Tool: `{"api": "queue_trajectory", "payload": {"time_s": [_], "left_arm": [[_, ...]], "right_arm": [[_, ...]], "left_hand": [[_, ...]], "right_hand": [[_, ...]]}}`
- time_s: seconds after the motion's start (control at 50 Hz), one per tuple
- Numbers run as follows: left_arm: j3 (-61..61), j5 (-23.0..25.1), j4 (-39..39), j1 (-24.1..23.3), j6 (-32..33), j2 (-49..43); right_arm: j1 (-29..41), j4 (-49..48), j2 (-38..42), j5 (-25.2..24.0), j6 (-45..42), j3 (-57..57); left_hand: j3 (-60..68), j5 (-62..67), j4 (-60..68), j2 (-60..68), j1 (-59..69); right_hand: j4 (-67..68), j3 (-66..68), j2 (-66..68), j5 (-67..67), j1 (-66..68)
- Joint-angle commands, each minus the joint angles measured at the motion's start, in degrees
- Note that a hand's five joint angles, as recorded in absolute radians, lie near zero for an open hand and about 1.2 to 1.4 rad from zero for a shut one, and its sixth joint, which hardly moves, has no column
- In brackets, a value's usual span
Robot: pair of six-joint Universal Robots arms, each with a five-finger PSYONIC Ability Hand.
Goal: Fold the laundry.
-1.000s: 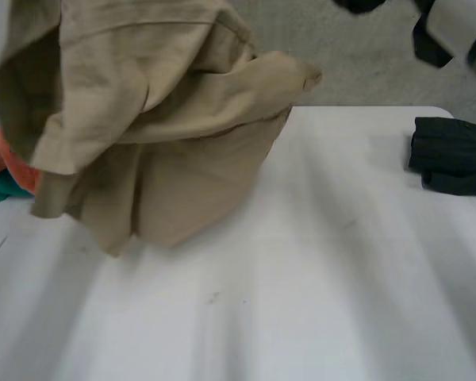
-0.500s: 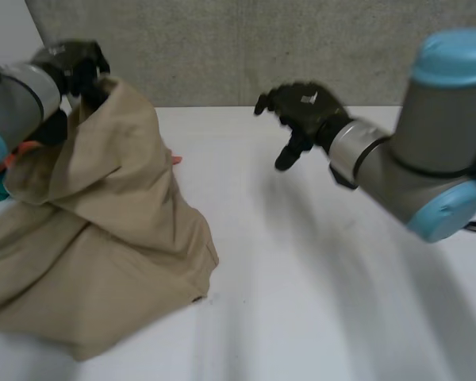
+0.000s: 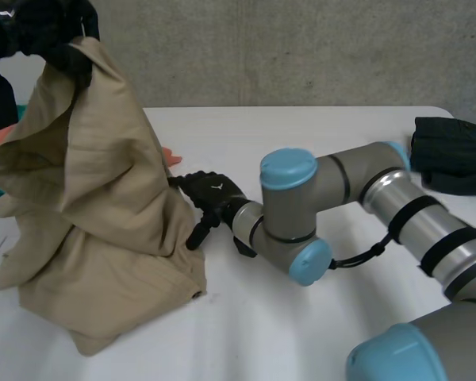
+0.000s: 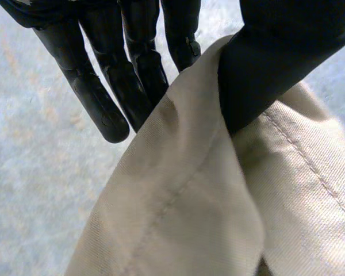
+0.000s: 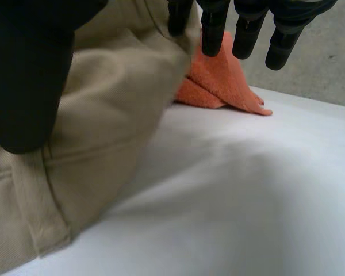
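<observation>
Two black hands work at one beige garment [image 3: 95,206]. The left hand [image 3: 51,32] is raised above the table's left side. It pinches the garment's top edge between thumb and fingers, so the cloth hangs from it in a cone. The lower part rests heaped on the white table [image 3: 325,317]. The right hand [image 3: 212,194] is low at the garment's right side, touching or just beside the cloth. Its fingers [image 5: 213,29] are straight and held apart from the thumb, gripping nothing. Beyond the fingertips an orange cloth [image 5: 224,86] lies on the table against the garment. Well apart, at the table's far right edge, sits a dark folded garment [image 3: 452,155].
</observation>
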Motion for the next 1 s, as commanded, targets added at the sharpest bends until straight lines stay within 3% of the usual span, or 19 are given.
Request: {"api": "queue_trajectory", "payload": {"time_s": [0.02, 0.12, 0.2, 0.3, 0.4, 0.48, 0.6, 0.74, 0.86, 0.9, 0.92, 1.0], "left_arm": [[-1.56, 1.97, -0.14, -1.69, -0.77, 4.28], [-1.82, 1.88, -0.32, -1.69, -1.03, 6.39], [-1.47, 2.24, -1.11, -1.08, -1.56, 7.71], [-1.03, 3.29, -2.51, -0.37, -3.66, 9.90], [-1.56, 5.40, -2.69, -0.37, -5.95, 11.40], [-2.70, 6.81, -2.69, -0.55, -6.31, 11.75], [-3.40, 6.54, -2.60, -1.07, -6.22, 11.49], [-3.32, 5.23, -2.60, -3.09, -5.96, 11.40], [-3.05, 3.82, -2.43, -3.89, -5.25, 11.40], [-2.88, 3.73, -2.43, -3.89, -5.08, 11.40], [-2.88, 3.64, -2.52, -3.89, -4.99, 11.40], [-3.05, 3.82, -2.60, -3.89, -5.16, 11.66]], "right_arm": [[0.57, -0.45, 0.48, 7.63, 2.04, -3.22], [-3.82, 2.71, -8.30, 8.69, 2.75, 0.37], [-8.12, 5.70, -19.89, 8.25, -4.79, 8.54], [-13.13, 6.06, -38.41, 4.92, -20.94, 22.32], [-15.51, 1.40, -47.24, 0.79, -22.57, 29.29], [-16.04, -0.89, -47.52, -1.24, -17.39, 31.05], [-15.52, 1.82, -37.95, -3.61, -9.21, 30.09], [-13.06, 11.67, -28.19, -7.65, -2.27, 29.12], [-10.68, 12.56, -25.10, -10.03, -2.08, 29.83], [-10.59, 12.47, -25.10, -9.86, -2.26, 29.74], [-10.85, 12.47, -25.37, -9.51, -1.91, 29.48], [-13.74, 11.07, -28.60, -9.15, -1.12, 29.12]], "left_hand": [[11.71, 12.14, 11.30, 11.41, 14.61], [11.71, 12.14, 11.30, 11.41, 14.61], [11.71, 12.14, 11.30, 11.41, 14.61], [11.71, 12.14, 11.30, 11.41, 14.61], [11.71, 12.14, 11.30, 11.41, 14.61], [11.71, 12.14, 11.30, 11.41, 14.61], [11.06, 11.48, 10.65, 10.76, 13.96], [11.05, 11.48, 10.65, 10.76, 13.96], [10.89, 11.31, 10.48, 10.59, 13.79], [10.89, 11.31, 10.48, 10.59, 13.79], [10.72, 11.15, 10.31, 10.42, 13.62], [10.72, 11.15, 10.31, 10.42, 13.62]], "right_hand": [[66.64, 66.86, 66.95, 66.15, 67.65], [66.64, 66.87, 66.96, 66.15, 67.65], [66.64, 66.87, 66.96, 66.15, 67.65], [66.64, 66.87, 66.96, 66.15, 67.65], [66.64, 66.87, 66.96, 66.15, 67.65], [66.64, 66.87, 66.96, 66.15, 67.65], [8.00, 8.22, 8.31, 7.51, 9.00], [2.70, 2.92, 3.02, 2.21, 3.71], [7.38, 7.61, 7.70, 6.89, 8.39], [26.79, 27.02, 27.11, 26.30, 27.80], [66.24, 66.47, 66.56, 65.75, 67.25], [66.64, 66.87, 66.96, 66.15, 67.65]]}}
